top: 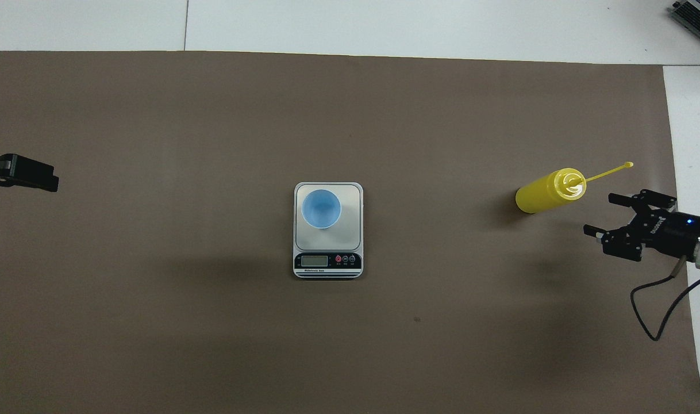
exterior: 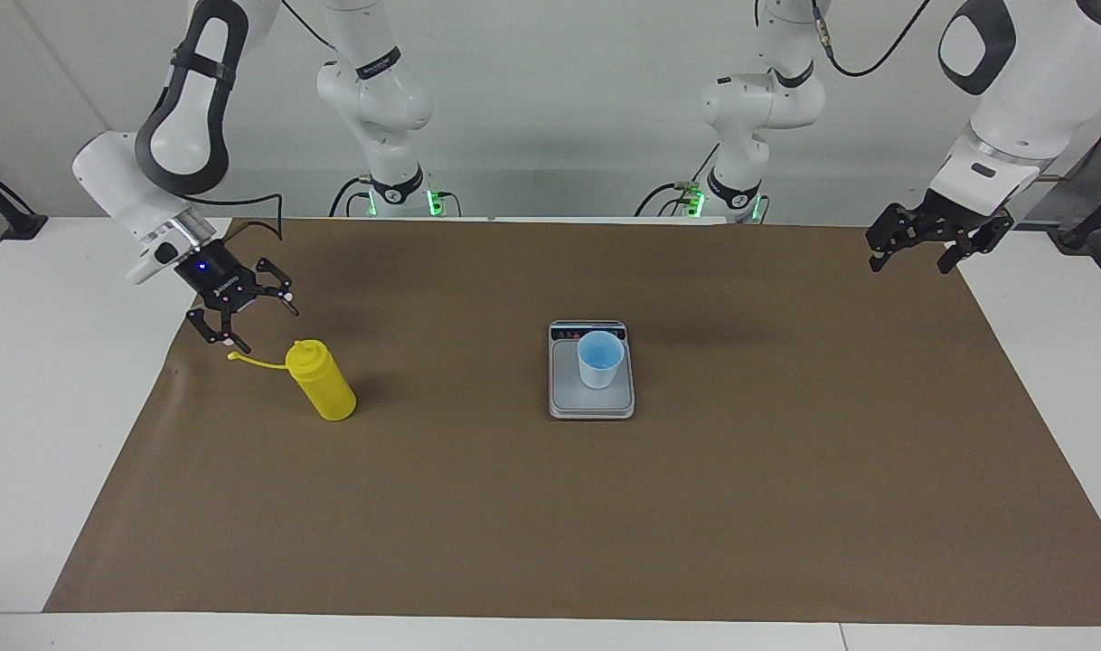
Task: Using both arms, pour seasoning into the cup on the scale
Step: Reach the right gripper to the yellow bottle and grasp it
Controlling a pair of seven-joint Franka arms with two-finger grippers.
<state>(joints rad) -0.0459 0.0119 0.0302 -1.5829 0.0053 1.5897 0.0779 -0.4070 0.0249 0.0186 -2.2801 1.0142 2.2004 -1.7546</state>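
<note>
The yellow seasoning bottle [exterior: 324,384] stands upright on the brown mat toward the right arm's end of the table, and it also shows in the overhead view [top: 542,192]. Its cap strap [exterior: 254,361] sticks out sideways. My right gripper [exterior: 263,327] is open and empty, low over the mat beside the strap and the bottle's top, touching neither; it also shows in the overhead view [top: 598,214]. The light-blue cup [exterior: 599,359] stands on the scale [exterior: 592,402] at mid-table. My left gripper [exterior: 909,267] is open and empty, raised over the mat's edge at the left arm's end.
The brown mat [exterior: 550,524] covers most of the white table. The scale's display strip [top: 327,261] faces the robots. A black cable [top: 652,310] hangs from the right wrist over the mat's edge.
</note>
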